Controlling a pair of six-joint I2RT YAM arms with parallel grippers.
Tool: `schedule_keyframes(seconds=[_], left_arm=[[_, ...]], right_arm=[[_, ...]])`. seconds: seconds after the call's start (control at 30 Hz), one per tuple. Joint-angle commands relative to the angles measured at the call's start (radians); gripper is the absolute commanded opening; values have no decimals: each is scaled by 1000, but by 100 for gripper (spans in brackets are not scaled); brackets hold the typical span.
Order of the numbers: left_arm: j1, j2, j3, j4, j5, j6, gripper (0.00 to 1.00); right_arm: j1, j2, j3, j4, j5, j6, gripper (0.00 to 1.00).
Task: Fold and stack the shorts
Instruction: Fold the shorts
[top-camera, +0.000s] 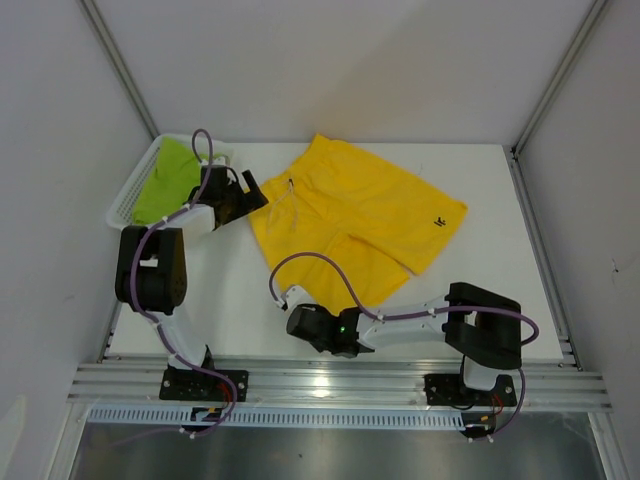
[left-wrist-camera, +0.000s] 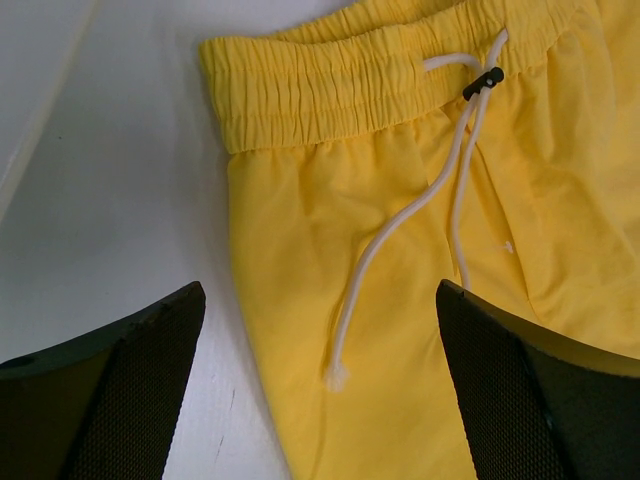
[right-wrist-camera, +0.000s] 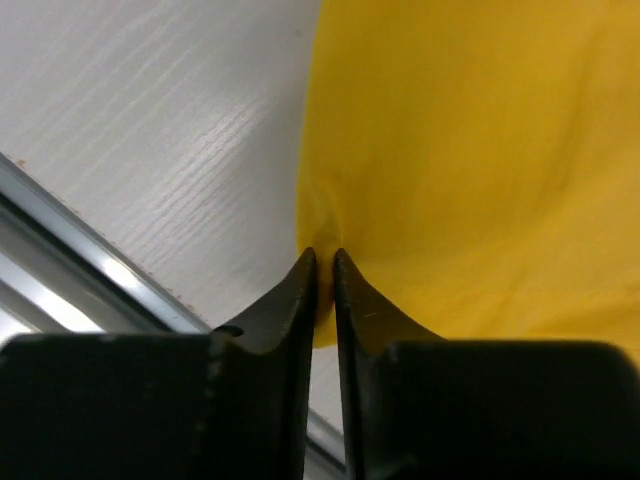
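The yellow shorts lie spread flat on the white table, waistband toward the left, a small dark label on the right leg. My left gripper is open, hovering over the waistband corner; its view shows the elastic waistband and the white drawstring between the fingers. My right gripper is shut on the near hem corner of the yellow shorts, pinched between its fingertips. The lime green shorts lie in the basket at the far left.
The white mesh basket stands at the table's far left edge. An aluminium rail runs along the near edge by the arm bases. White walls and frame posts enclose the table.
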Motion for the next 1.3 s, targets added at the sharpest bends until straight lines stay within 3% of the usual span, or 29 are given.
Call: schedule_keyframes(seconds=[0.0, 0.07, 0.67, 1.27], left_arm=[[-9, 6, 45, 53, 18, -14, 97], [-11, 12, 45, 59, 18, -19, 97], [-29, 55, -47, 151, -15, -68, 91], [-46, -43, -150, 129, -89, -79, 96]], right_arm=[[13, 17, 40, -25, 68, 10, 5], [29, -6, 27, -11, 72, 11, 0], [99, -165, -110, 18, 78, 114, 0], [86, -322, -242, -46, 121, 203, 0]])
